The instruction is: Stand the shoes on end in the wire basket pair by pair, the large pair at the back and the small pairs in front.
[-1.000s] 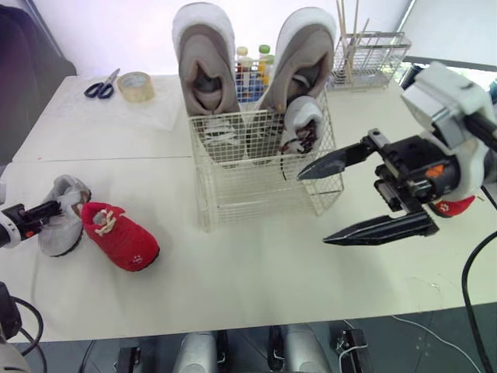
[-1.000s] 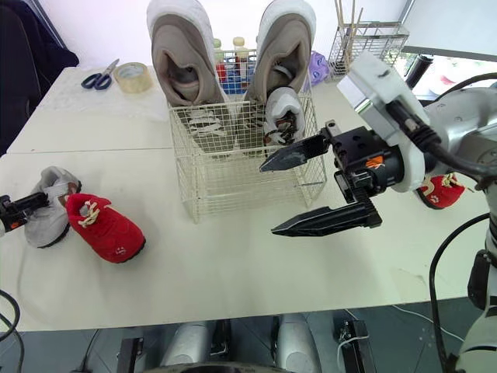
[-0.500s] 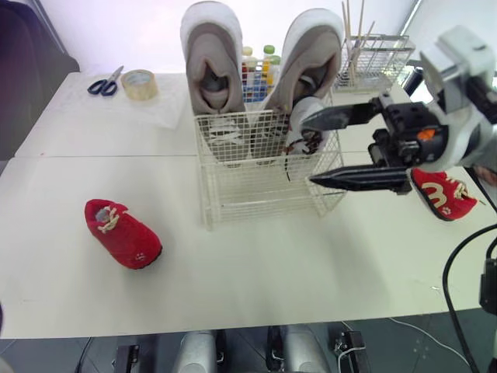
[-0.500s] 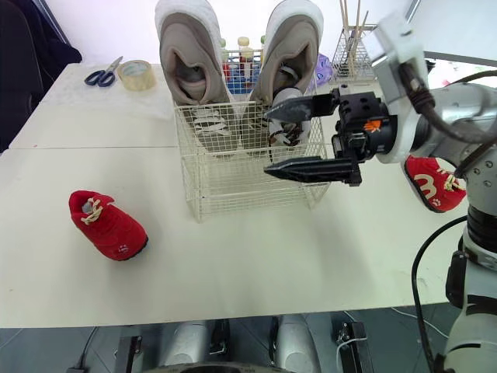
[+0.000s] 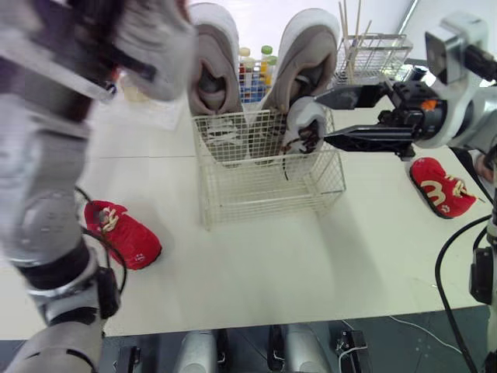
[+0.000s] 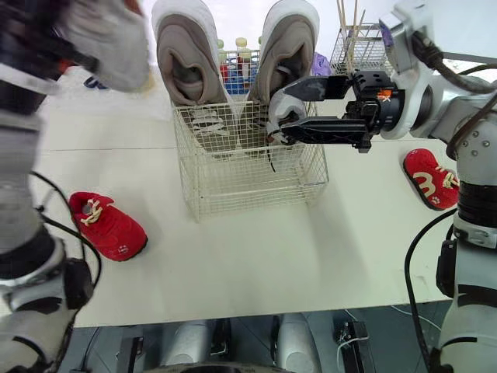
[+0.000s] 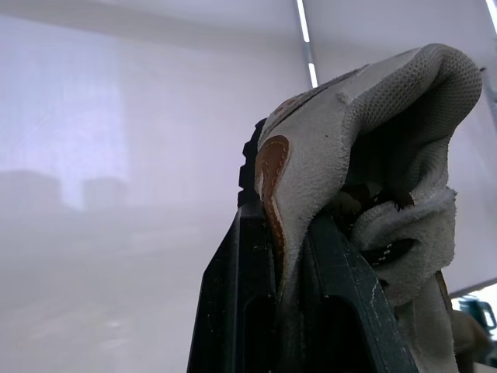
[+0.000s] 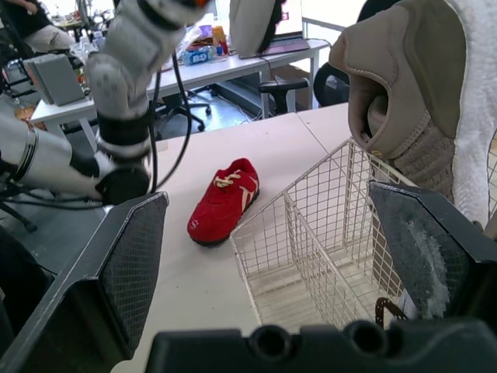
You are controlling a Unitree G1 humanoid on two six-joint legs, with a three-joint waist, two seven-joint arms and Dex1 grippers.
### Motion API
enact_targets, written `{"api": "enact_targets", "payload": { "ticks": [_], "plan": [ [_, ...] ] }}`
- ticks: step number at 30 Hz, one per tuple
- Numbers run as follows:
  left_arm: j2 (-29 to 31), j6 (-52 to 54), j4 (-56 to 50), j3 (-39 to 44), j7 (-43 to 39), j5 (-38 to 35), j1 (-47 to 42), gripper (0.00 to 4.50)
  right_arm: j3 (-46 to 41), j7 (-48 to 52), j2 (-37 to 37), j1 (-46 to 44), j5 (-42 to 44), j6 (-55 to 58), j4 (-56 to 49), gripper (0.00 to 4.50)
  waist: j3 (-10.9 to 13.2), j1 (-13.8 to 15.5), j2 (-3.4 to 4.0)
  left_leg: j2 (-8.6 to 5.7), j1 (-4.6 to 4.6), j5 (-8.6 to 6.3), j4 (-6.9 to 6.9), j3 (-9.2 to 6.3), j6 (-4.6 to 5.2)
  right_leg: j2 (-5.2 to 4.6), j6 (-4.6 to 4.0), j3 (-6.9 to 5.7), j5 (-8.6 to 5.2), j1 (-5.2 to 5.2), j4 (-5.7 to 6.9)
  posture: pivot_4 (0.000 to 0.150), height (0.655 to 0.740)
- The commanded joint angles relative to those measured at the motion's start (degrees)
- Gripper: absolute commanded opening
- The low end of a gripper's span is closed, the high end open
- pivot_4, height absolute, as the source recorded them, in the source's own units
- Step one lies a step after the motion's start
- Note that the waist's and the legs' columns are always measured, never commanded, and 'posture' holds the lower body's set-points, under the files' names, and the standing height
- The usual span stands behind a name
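Hovering over the white table [image 5: 272, 256], right tool [image 5: 321, 118] gapes, left tool [image 7: 283, 202] pinches shoe [image 7: 373, 132].

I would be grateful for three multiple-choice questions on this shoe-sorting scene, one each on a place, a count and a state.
1. Where do the large grey fabric shoes stand?
A. on end at the back of the white wire basket
B. flat on the table
C. on the floor

2. How many small red shoes lie on the white table?
A. one
B. two
C. four

3. What is the state of the left gripper?
A. open and empty
B. shut on a small grey shoe
C. shut on a red shoe

Answers: 1 A, both rise out of the basket's rear half. 2 B, one lies at the robot's left and one at its right. 3 B, the left wrist view shows its fingers pinching the shoe.
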Motion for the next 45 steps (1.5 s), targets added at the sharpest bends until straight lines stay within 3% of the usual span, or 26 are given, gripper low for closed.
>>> {"api": "enact_targets", "payload": {
  "ticks": [1, 15, 29, 39, 45],
  "plan": [
    [-2.2, -6.3, 0.6, -3.1, -2.6, 3.8, 1.2, 0.02, -3.0, -0.2, -1.9, -0.9, -0.3, 0.7, 0.5, 4.50, 0.0, 0.0, 0.00, 0.00, 0.00, 0.00, 0.04, 0.01, 0.00, 0.00, 0.00, 0.01, 0.00, 0.00, 0.02, 0.150, 0.7400],
    [-18.9, -30.1, 15.7, -15.6, -8.9, 18.0, 11.5, 0.02, -19.4, -11.1, -10.3, 15.4, 8.1, 15.3, -7.8, 4.50, 0.0, 2.3, 0.00, -0.02, -0.01, -0.06, 0.16, -0.01, 0.13, -0.05, 0.01, 0.00, 0.02, 0.10, -0.06, 0.150, 0.7400],
    [-23.7, -50.0, 33.4, -16.4, -6.8, 29.9, 9.6, 0.02, -19.8, -15.1, -9.5, 16.8, 11.2, 16.2, -8.4, 4.50, 0.0, 2.6, 0.04, -0.02, 0.01, -0.10, 0.19, -0.01, 0.20, -0.08, -0.02, 0.00, 0.04, 0.13, -0.07, 0.150, 0.7400],
    [-25.1, -57.7, 44.7, -16.0, -5.7, 32.2, 9.2, 0.02, -24.2, -18.0, -10.5, 24.3, 15.3, 20.2, -12.3, 4.50, -0.1, 2.6, 0.09, -0.02, 0.02, -0.11, 0.21, -0.04, 0.24, -0.10, -0.02, -0.03, 0.04, 0.16, -0.06, 0.150, 0.7400],
    [-27.7, -51.0, 45.5, -14.8, -6.0, 26.0, 13.6, 0.02, -26.1, -20.4, -10.3, 28.1, 17.4, 20.9, -14.7, 4.50, -0.3, 2.6, 0.43, -0.01, 0.12, -0.15, 0.22, -0.05, 0.31, -0.13, -0.02, -0.03, 0.04, 0.30, -0.11, 0.150, 0.7400]
  ]
}}
